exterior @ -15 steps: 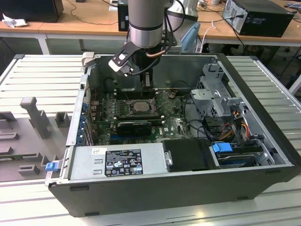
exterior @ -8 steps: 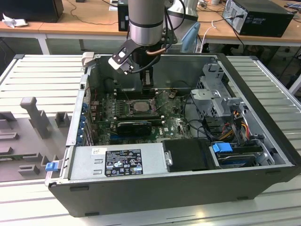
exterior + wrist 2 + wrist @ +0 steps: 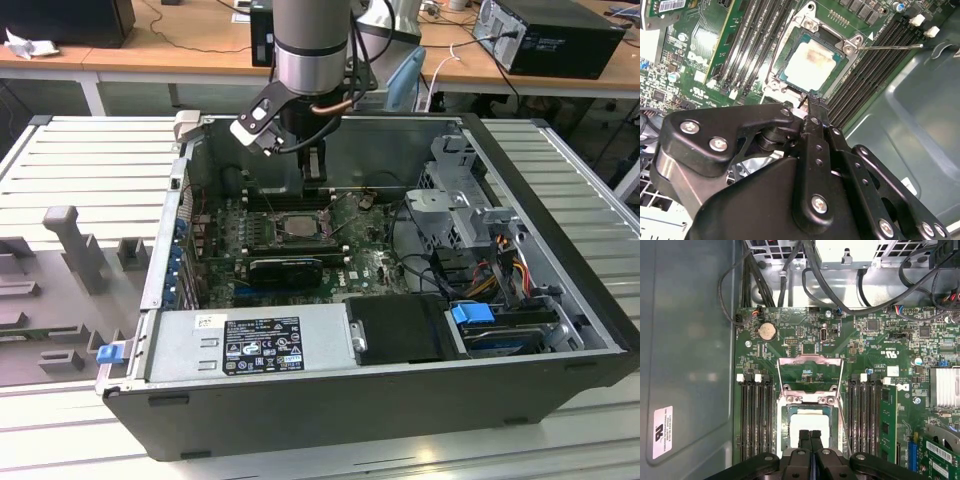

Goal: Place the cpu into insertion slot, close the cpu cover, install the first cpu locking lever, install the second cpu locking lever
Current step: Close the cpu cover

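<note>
Now fingers (image 3: pixel 804 440) pinched together, nothing visibly held, hover over cpu (image 3: pixel 810 421) seated in insertion slot (image 3: pixel 784 427); cpu cover (image 3: pixel 810 361) open, just beyond fingertips.

Even light; cpu (image 3: pixel 812 62) face perhaps glare-washed.
</note>
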